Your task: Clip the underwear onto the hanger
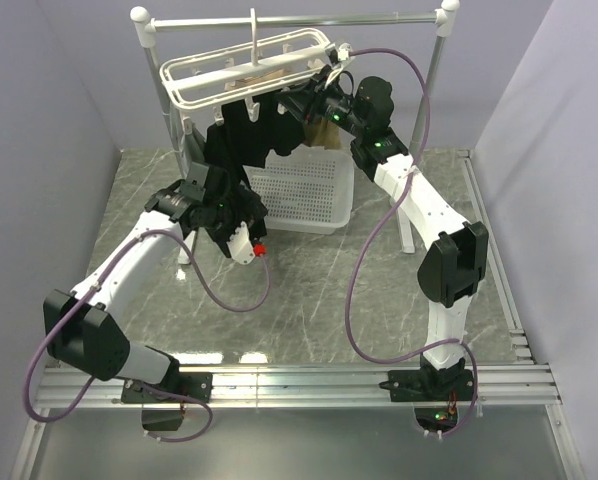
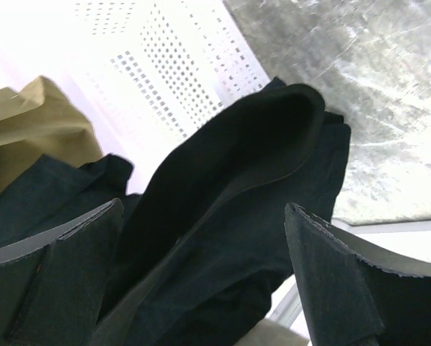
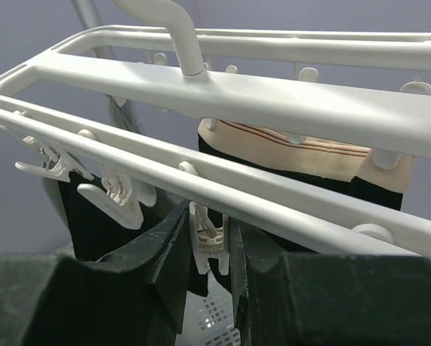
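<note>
Underwear: black, soft and limp, hanging in folds under the white frame. Its lower part reaches down to the left arm. I cannot tell which peg, if any, already grips it.
Hanger: smooth white plastic rectangle of thin bars, hooked on the rail. Small pegs dangle under each bar.
Clip peg: ribbed white plastic, hanging from the near bar just in front of black cloth.
Right gripper: its fingers are pressed onto the peg from both sides, probably to squeeze it open for the fabric.
Left gripper: spread wide, its dark padded fingers on either side of a fold of the black cloth and pinching nothing. It looks placed to take the hem and lift it to the peg.
Tan garment: beige with a striped band, hung further back on the frame.
Basket: white perforated plastic, below the hanging clothes.
Rail stand: grey metal tube with white knobs.
Table: grey marbled, glossy.
</note>
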